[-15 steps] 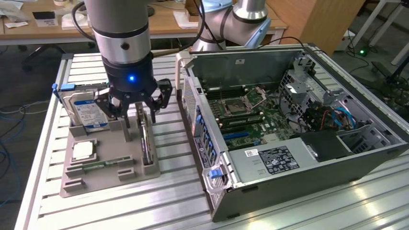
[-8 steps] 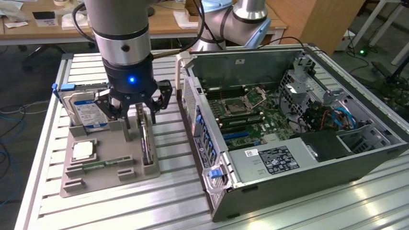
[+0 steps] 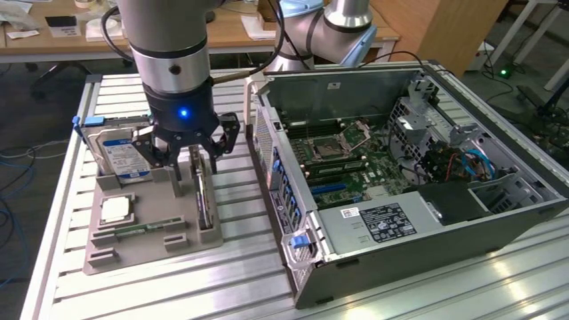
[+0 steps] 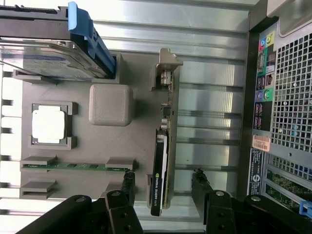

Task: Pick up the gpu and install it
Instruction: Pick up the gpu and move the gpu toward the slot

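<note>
Tray (image 3: pixel 133 259) carries one gpu (image 4: pixel 163 146), one hard drive (image 3: pixel 120 157), one CPU (image 3: pixel 116 210) and one memory stick (image 3: pixel 142 230). Gpu, marked NVIDIA, stands on edge along the tray's edge nearest the case (image 3: pixel 382 280). Gripper (image 3: pixel 196 160) is open, jaws flanking the gpu.

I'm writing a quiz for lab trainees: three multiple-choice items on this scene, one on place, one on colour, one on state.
1. Where is the black NVIDIA gpu? A in the computer case; B on edge in the grey plastic holder tray; C flat on the table.
2. Colour of the clip on the boxy silver hard drive? A blue; B red; C yellow.
3. The black end effector is: A shut on the gpu; B shut on nothing; C open over the gpu.
B, standing in a tray slot; A, the clip is blue; C, its fingers spread either side of it.
</note>
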Controlling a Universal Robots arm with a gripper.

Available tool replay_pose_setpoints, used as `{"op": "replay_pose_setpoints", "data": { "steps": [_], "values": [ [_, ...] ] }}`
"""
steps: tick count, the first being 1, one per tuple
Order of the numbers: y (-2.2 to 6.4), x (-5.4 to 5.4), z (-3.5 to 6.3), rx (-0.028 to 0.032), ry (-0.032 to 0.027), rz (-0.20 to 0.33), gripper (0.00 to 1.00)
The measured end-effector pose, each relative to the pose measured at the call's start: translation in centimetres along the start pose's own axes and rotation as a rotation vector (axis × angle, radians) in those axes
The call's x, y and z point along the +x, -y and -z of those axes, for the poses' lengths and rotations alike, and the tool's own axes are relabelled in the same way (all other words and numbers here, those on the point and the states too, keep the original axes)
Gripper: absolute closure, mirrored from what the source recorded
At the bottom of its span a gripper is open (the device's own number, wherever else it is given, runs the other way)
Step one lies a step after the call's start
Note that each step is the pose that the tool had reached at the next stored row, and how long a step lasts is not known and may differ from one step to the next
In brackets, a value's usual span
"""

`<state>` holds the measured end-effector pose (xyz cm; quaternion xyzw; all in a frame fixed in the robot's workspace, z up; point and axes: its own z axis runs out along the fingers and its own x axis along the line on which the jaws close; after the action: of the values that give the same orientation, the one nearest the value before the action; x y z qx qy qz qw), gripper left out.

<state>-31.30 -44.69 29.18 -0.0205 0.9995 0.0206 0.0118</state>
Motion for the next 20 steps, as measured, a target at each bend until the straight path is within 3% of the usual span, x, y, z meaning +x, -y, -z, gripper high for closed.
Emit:
{"op": "replay_pose_setpoints", "data": {
  "steps": [20],
  "values": [
    [0.05,0.02,-0.70,0.0000,0.0000,0.000,0.41]
  ]
}}
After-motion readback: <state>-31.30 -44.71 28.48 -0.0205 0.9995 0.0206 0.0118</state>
